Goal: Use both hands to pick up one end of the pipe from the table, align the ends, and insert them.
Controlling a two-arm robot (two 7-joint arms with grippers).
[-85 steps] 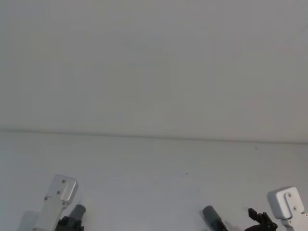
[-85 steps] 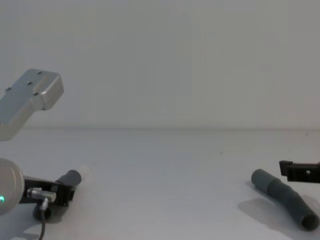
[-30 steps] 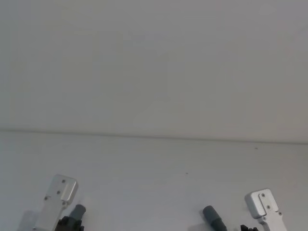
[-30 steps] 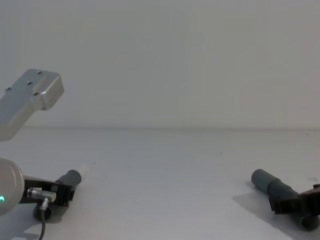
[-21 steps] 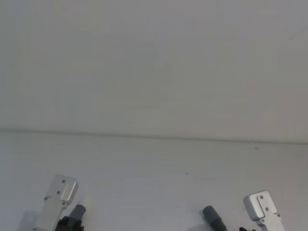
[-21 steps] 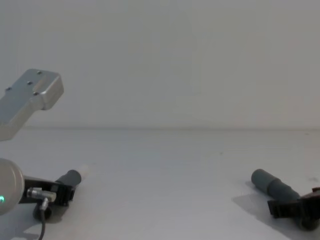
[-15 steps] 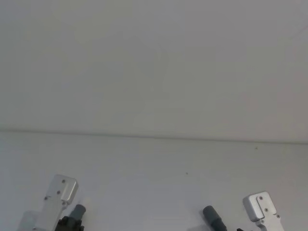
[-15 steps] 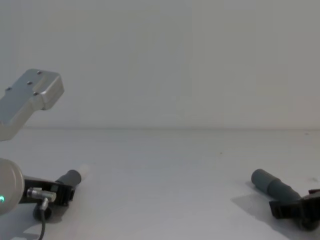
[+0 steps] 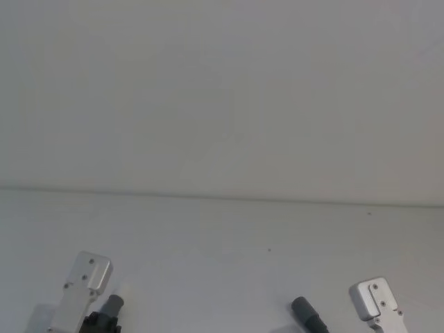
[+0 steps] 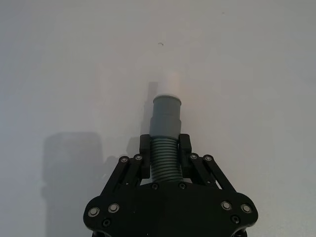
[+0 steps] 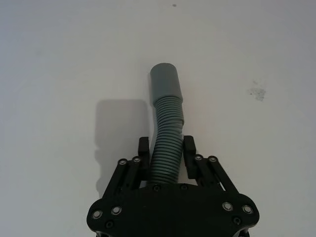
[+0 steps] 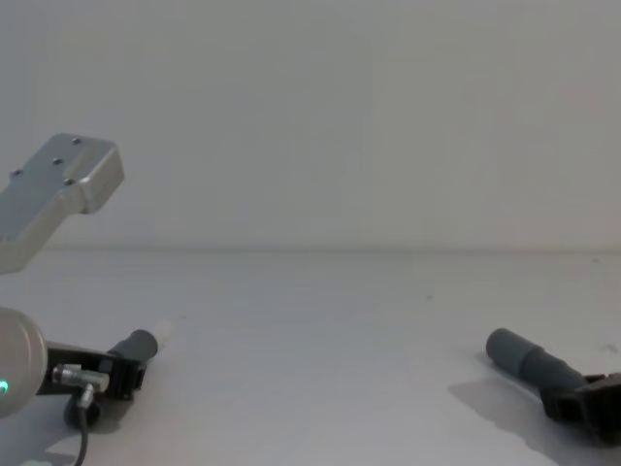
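The right pincer [image 11: 166, 144] has come down and is now closing on the open-cuff hose piece [image 11: 166, 84] near the surface's [image 12: 320, 330] front right corner. The left pincer [image 10: 165, 140] holds the white-tipped hose piece [image 10: 166, 116] near the front left corner. Lifting both seems next.

Table [image 12: 320, 330]: stretches across the front, wall [image 12: 320, 116] right behind it.
Left pipe piece [image 12: 136, 345]: over at the table's left side, clamped in the left gripper [image 10: 164, 150], tip poking out ahead.
Right pipe piece [image 12: 524, 356]: well apart on the right, right gripper [image 11: 166, 150] at its middle, cuff out ahead.
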